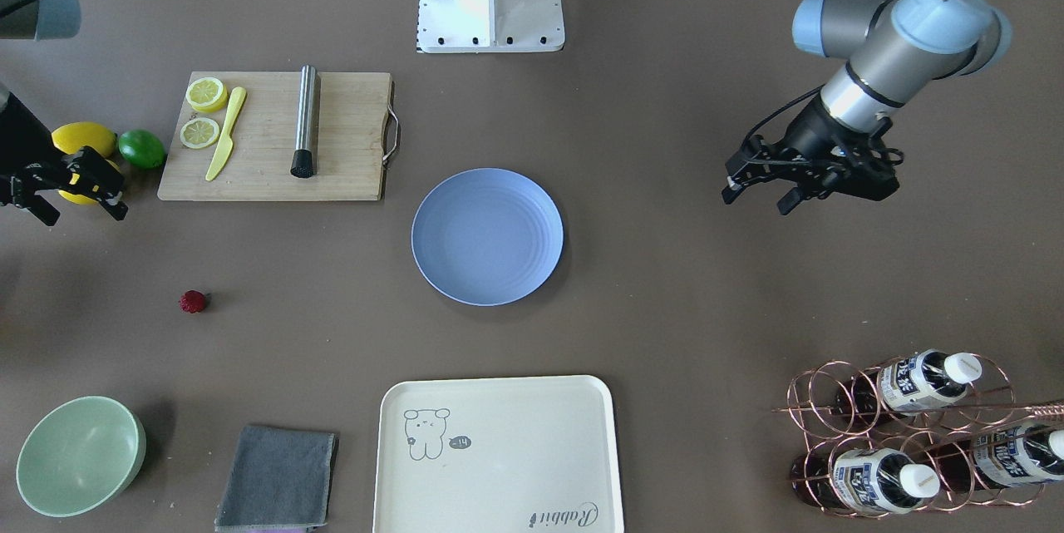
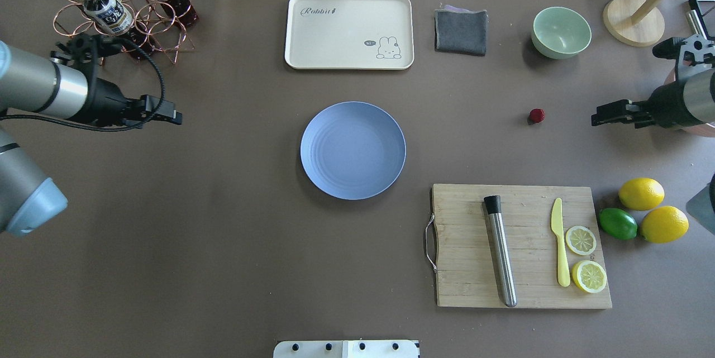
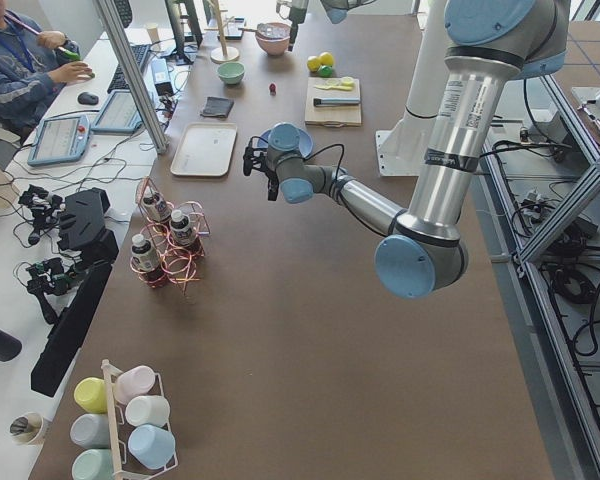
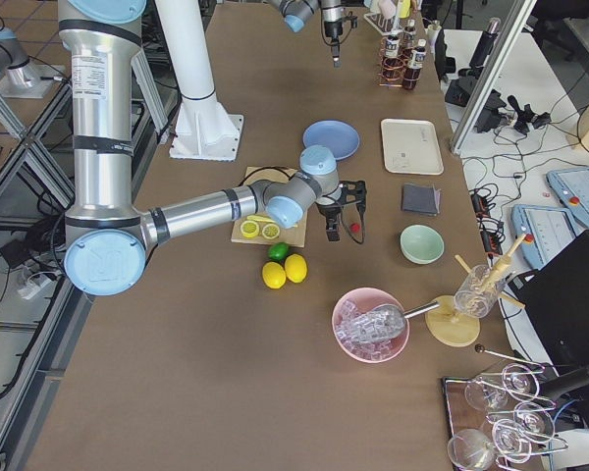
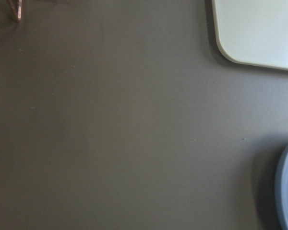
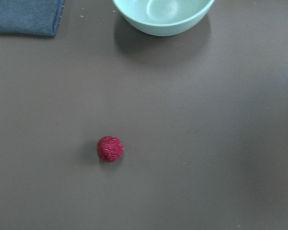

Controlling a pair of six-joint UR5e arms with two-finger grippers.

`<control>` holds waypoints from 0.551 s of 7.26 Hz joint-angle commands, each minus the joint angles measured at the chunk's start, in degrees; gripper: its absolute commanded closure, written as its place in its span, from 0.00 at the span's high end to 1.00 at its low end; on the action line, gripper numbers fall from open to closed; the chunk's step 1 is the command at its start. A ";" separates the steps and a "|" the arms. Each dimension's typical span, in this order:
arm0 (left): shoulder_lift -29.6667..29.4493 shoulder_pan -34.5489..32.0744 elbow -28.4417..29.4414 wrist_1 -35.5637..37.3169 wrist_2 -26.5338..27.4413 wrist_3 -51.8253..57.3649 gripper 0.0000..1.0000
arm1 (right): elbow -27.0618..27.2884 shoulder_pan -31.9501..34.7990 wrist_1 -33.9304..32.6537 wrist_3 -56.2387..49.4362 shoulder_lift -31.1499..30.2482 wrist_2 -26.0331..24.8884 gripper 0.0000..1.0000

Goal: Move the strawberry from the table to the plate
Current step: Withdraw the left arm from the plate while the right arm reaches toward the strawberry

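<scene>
The strawberry is a tiny dark-red bumpy berry lying alone on the brown table. It shows left of centre in the right wrist view. The blue-grey plate sits at the table's middle with nothing on it. My right gripper hovers open and holds nothing. It is off to the side of the berry, away from the plate. My left gripper hangs open over bare table on the plate's other side, near the bottle rack.
A wooden cutting board carries a steel cylinder, a yellow knife and lemon slices. Two lemons and a lime lie beside it. A pale green bowl, grey cloth, cream tray and copper bottle rack line the far edge.
</scene>
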 commanded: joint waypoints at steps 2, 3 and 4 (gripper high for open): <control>8.12 -7.36 -1.15 -0.32 -5.02 11.04 0.98 | -9.04 -6.19 -2.01 0.55 10.67 -5.35 0.99; 8.04 -7.36 -1.24 -0.40 -5.02 11.05 0.98 | -11.08 -7.07 -1.66 0.28 11.22 -6.14 0.98; 8.04 -7.36 -1.33 -0.40 -5.02 11.05 0.98 | -11.80 -7.43 -1.66 0.19 11.84 -7.02 0.97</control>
